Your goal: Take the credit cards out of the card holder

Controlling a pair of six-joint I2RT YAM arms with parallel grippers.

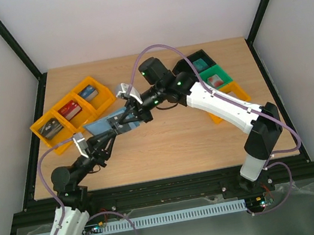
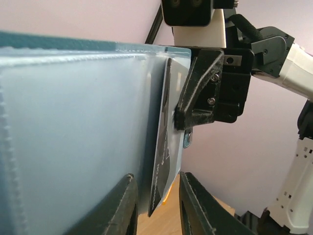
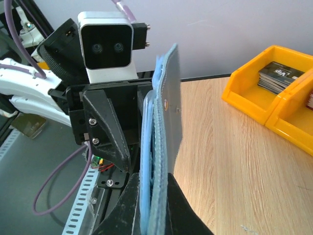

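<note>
The blue card holder [image 1: 101, 126] hangs above the table between the two arms, standing on edge. My right gripper [image 3: 152, 178] is shut on the holder's layered blue edge [image 3: 161, 147], and one of its black fingers [image 2: 195, 93] presses on the pale inner pocket [image 2: 73, 137]. A dark credit card [image 2: 164, 161] pokes out of that pocket. Around the card's lower corner stands my left gripper [image 2: 157, 178], open, with a gap on both sides of the card. From above, the left gripper [image 1: 113, 132] meets the right gripper [image 1: 129, 117] at the holder.
Orange trays [image 1: 71, 111] with stacks of cards sit at the back left; one tray [image 3: 249, 95] shows a dark printed stack [image 3: 279, 76]. A black tray [image 1: 196, 62], a green tray [image 1: 217, 76] and another orange tray [image 1: 227, 99] stand at the back right under the right arm.
</note>
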